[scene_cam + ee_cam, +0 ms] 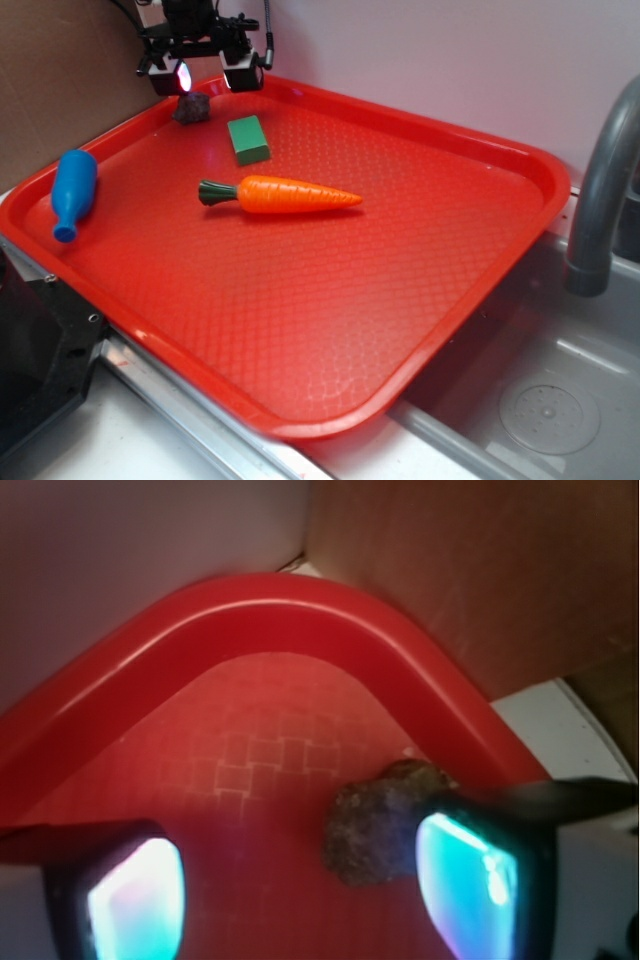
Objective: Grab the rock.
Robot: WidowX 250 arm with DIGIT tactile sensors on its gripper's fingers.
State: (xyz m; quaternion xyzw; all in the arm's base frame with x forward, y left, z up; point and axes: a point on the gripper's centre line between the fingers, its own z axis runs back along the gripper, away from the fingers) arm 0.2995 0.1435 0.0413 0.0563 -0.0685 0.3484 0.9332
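Wrist view, gripper [300, 890] spread wide, holding nothing, rock [380, 820] by one finger, red tray [250, 610] corner.

Lumpy dark brown-grey rock [191, 108] [384, 820] in the tray's far corner

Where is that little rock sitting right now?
In the exterior view the rock lies in the red tray's far left corner, just left of the green block and directly under the gripper, whose jaws are spread.
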